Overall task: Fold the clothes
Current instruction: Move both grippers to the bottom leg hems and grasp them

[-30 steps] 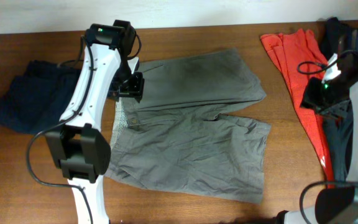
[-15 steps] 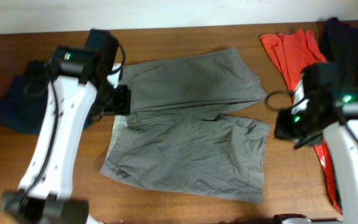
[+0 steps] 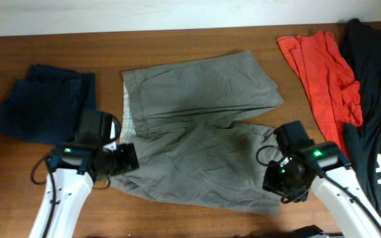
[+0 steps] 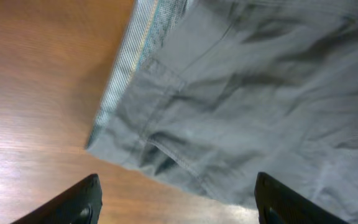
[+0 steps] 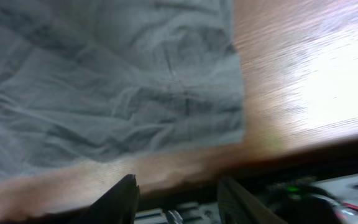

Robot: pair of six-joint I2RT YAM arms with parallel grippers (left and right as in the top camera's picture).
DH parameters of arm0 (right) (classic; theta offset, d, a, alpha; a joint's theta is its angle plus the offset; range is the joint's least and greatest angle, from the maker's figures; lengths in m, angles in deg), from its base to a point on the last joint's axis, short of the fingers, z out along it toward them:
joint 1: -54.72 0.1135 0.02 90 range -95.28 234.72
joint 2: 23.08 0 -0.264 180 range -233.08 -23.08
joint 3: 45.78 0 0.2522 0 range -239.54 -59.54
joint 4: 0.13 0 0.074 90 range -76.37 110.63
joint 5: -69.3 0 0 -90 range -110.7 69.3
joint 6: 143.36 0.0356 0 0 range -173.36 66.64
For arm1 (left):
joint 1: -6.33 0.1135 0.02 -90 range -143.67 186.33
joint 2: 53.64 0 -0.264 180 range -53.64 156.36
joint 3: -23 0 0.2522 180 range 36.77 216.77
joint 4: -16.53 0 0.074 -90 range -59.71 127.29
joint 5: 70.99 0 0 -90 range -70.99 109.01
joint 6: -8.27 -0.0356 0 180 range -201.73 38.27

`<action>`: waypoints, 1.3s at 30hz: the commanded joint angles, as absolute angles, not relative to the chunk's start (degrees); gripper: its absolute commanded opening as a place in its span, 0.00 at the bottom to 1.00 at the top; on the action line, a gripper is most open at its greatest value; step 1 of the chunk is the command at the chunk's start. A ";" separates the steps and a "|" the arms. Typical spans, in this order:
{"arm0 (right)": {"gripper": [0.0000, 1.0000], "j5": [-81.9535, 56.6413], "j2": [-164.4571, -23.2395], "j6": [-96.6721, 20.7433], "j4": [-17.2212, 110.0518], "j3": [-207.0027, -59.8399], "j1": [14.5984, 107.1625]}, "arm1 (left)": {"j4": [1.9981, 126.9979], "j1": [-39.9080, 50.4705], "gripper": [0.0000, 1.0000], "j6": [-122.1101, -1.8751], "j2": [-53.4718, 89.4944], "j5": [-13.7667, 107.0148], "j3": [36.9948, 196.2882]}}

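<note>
While the grey-olive shorts (image 3: 204,125) lie spread flat in the middle of the counter (image 3: 197,39), waistband toward the left, the left hand (image 4: 178,186) hovers over their near waistband corner, fingers wide apart and empty. The right hand (image 5: 178,190) hangs by the near hem corner, fingers parted, gripping nothing. A navy garment (image 3: 42,106) lies left, an orange-red garment (image 3: 319,73) right.

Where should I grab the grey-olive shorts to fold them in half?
Take the grey-olive cotton shorts by the near edge: waistband corner with the left hand, hem corner with the right hand, coming from the front. They lie flat, legs side by side, both corners exposed.
</note>
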State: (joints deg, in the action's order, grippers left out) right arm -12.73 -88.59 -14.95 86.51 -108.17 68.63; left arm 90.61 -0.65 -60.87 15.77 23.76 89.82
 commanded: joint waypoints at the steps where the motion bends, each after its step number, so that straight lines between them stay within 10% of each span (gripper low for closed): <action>1: 0.46 -9.28 -88.02 -8.85 83.04 -103.18 69.44 | 86.61 0.88 0.79 -59.23 16.08 29.51 83.05; 24: 0.46 -8.86 -88.05 -9.57 79.21 -99.49 69.44 | 76.88 2.78 0.79 -44.87 16.75 26.69 70.33; 33: 0.46 -8.89 -88.02 -9.59 80.79 -99.49 69.44 | 74.21 3.17 0.55 -44.87 18.09 26.67 70.30; 37: 0.46 -9.21 -88.02 -10.38 82.47 -99.49 69.44 | 74.52 3.17 0.01 -44.89 18.24 26.93 70.35; 39: 0.46 -10.46 -88.05 -10.88 83.93 -99.49 69.42 | 74.87 3.17 0.00 -44.98 18.13 28.22 70.50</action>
